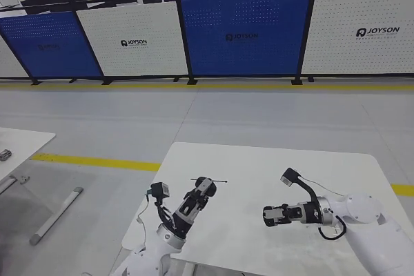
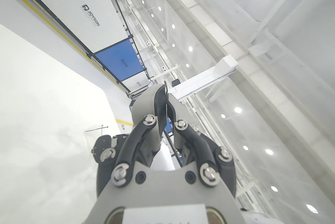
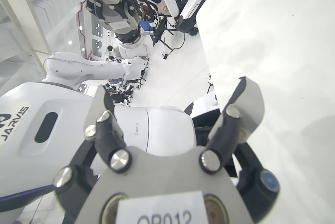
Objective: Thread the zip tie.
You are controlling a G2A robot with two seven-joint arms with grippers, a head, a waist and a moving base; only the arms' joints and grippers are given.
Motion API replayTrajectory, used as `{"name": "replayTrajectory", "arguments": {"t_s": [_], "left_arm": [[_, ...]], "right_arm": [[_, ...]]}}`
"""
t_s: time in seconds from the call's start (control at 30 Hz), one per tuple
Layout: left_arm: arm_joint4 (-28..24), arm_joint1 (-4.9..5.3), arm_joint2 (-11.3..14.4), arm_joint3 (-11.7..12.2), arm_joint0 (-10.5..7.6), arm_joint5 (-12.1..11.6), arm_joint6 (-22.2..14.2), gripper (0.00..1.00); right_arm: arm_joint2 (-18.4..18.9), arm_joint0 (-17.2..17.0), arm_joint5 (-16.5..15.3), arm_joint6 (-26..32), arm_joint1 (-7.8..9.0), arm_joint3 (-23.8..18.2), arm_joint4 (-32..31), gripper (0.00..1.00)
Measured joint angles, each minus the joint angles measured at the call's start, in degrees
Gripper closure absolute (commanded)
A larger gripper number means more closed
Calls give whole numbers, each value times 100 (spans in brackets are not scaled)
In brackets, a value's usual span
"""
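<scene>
White table [image 1: 297, 172]; blue and white panels [image 1: 245, 34] behind it, a yellow floor line [image 1: 96, 162] between, and a side table [image 1: 14, 148] off to the left. Zip tie [image 1: 210, 181] – a thin black strip over the table's left half, at the left gripper [image 1: 205, 185] tip; from above I cannot tell whether they touch. In the left wrist view its pads [image 2: 161, 104] are pressed together, but I cannot tell whether they hold the zip tie [image 2: 96, 128], or how high it is above the tabletop. Right gripper [image 3: 174, 95] is over the table's right half, well apart from the left – fingers [image 3: 248, 96] spread wide, holding nothing.
</scene>
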Motion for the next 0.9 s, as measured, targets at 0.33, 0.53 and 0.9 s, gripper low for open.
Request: {"name": "replayTrajectory", "arguments": {"t_s": [0.33, 0.53, 0.9], "left_arm": [[787, -74, 360, 240, -189, 485, 574, 100], [597, -88, 375, 152, -188, 221, 567, 100], [93, -44, 45, -62, 113, -313, 158, 100]], "right_arm": [[0, 0, 0, 0, 0, 0, 0, 0], [0, 0, 0, 0, 0, 0, 0, 0], [0, 0, 0, 0, 0, 0, 0, 0]]}}
